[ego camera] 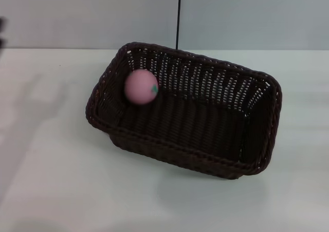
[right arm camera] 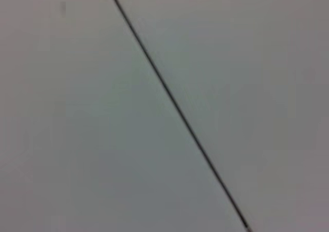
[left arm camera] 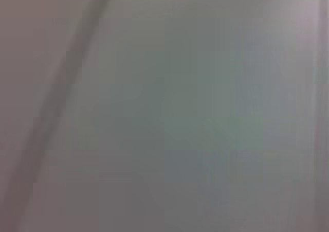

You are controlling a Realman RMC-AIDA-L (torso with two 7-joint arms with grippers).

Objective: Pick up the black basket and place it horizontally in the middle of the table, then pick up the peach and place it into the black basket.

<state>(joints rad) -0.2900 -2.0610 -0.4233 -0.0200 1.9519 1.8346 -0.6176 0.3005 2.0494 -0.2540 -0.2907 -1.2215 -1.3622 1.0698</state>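
Observation:
The black basket (ego camera: 226, 160), a dark woven rectangle, rests on the white table (ego camera: 61, 180) near the middle, turned a little askew. The pink peach (ego camera: 141, 86) is inside it at the far left corner, its outline blurred, with its green leaf mark facing right. No gripper shows in the head view. The left wrist view shows a grey surface crossed by a blurred dark band. The right wrist view shows a pale surface crossed by a thin dark line (right arm camera: 175, 103).
A thin black vertical line (ego camera: 178, 16) runs up the grey wall (ego camera: 77, 16) behind the basket. A dark object (ego camera: 2, 34) shows at the far left edge by the table's back edge.

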